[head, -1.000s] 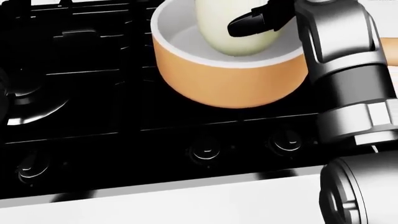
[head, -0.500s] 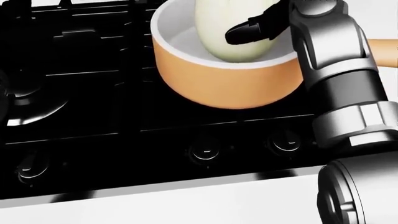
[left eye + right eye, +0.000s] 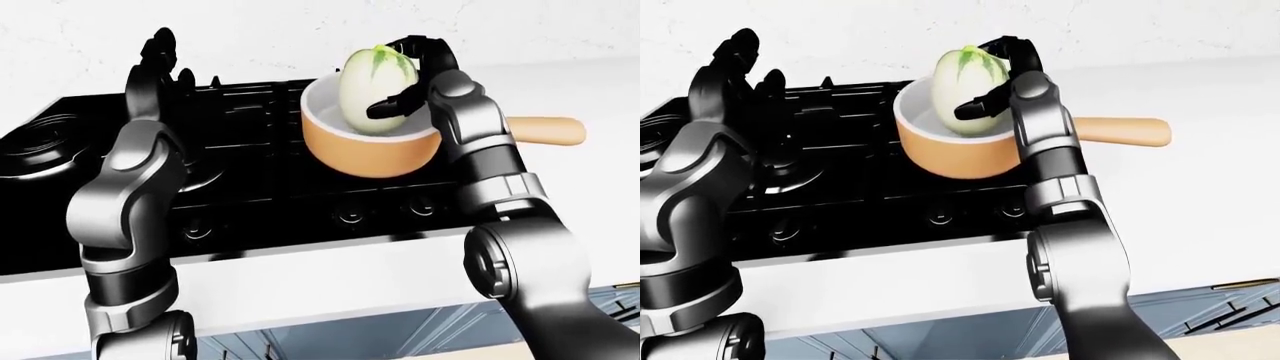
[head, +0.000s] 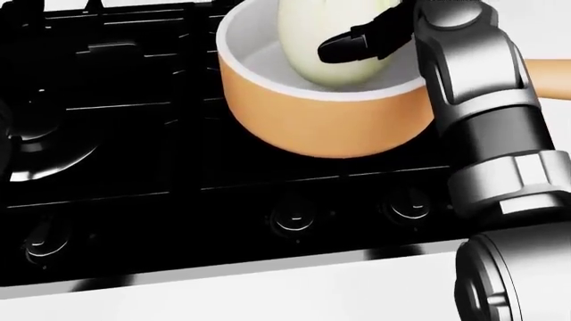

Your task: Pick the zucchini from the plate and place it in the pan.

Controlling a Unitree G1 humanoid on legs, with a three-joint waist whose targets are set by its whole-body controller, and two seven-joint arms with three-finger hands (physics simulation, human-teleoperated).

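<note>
The zucchini is a pale, egg-shaped thing with a green-streaked top. It stands upright with its lower end inside the rim of the orange pan, which sits on the black stove. My right hand is shut on the zucchini, with the thumb across its side and the other fingers over its top. I cannot tell whether it touches the pan's floor. My left hand is raised, open and empty, over the stove's left part. No plate is in view.
The pan's tan handle points right over the white counter. Stove knobs line the stove's lower edge. Burner grates lie left of the pan. A white wall rises at the top.
The zucchini has sunk slightly lower into the pan with my right hand still round it. The right forearm has shifted a little. The left arm has not moved.
</note>
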